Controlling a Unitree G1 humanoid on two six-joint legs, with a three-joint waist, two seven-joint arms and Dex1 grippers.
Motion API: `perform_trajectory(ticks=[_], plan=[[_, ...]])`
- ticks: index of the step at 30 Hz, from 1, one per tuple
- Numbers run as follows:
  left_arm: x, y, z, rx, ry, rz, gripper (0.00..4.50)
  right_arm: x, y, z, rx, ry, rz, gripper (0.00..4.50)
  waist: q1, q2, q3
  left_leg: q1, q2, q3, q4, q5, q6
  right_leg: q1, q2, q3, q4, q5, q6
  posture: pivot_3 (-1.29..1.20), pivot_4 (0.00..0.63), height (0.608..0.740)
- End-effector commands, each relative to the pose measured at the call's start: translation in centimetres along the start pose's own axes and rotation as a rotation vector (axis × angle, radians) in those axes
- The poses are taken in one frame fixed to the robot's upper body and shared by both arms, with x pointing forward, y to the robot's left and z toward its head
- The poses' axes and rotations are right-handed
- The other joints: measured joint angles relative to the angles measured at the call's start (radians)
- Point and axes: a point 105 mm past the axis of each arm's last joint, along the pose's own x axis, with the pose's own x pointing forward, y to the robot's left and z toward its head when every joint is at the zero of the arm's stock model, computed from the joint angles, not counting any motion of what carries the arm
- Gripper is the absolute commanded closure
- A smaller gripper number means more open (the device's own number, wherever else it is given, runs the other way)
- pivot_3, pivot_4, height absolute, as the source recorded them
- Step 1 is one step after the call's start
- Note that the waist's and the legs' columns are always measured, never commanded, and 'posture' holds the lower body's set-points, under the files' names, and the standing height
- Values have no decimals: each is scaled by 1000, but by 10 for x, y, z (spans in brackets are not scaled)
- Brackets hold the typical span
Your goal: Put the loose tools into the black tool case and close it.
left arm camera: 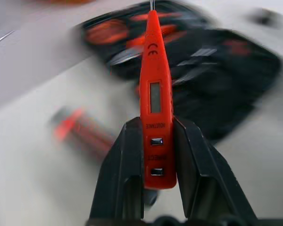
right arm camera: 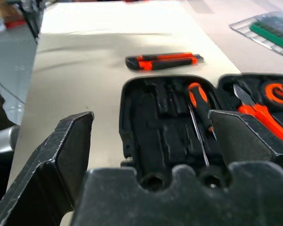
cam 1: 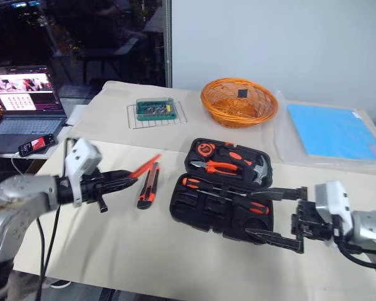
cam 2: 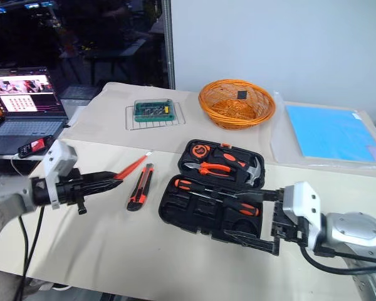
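Observation:
My left gripper (cam 1: 126, 180) is shut on the thin red screwdriver (left arm camera: 153, 94), held above the cloth just left of the utility knife (cam 1: 148, 185). The red shaft (cam 1: 144, 167) sticks out past the black fingers (left arm camera: 125, 160) toward the black tool case (cam 1: 197, 210). The case lies open in the middle of the table. Two black-and-orange screwdrivers (cam 1: 229, 194) lie in its near half. My right gripper (cam 1: 281, 216) stands open at the case's right end with nothing between its fingers (right arm camera: 70, 150).
Orange-handled pliers (cam 1: 220, 167), a hammer (cam 1: 258, 168) and an orange tape measure sit in the case's far half. An orange wicker basket (cam 1: 239, 100), a green box on a wire rack (cam 1: 155, 111) and a blue sheet (cam 1: 332, 132) stand behind. A laptop (cam 1: 25, 106) is far left.

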Motion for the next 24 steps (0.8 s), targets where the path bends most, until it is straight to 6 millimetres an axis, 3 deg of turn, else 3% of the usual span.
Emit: perform_trajectory(ticks=[1,3,10,24], plan=[[41,-3,-8,150,80,-196,4058,-15,1,12,-50,13,-89,0,3,0,0,0,-1,0,1,1,2,2,0,0,-1,1,1,0,150,740],[65,7,-13,238,134,-222,4058,-19,5,13,-48,33,-115,0,1,-1,0,0,-1,0,3,4,10,3,1,1,-1,1,3,0,150,740],[104,23,-26,383,260,-308,4058,-26,13,14,-41,66,-166,0,-16,-2,1,-1,0,-2,3,5,11,2,4,3,1,2,4,0,150,740],[126,8,-28,449,333,-423,4058,-26,19,10,-24,86,-191,0,-20,-2,1,-1,0,-2,5,4,13,3,4,4,1,-1,10,0,150,740]])
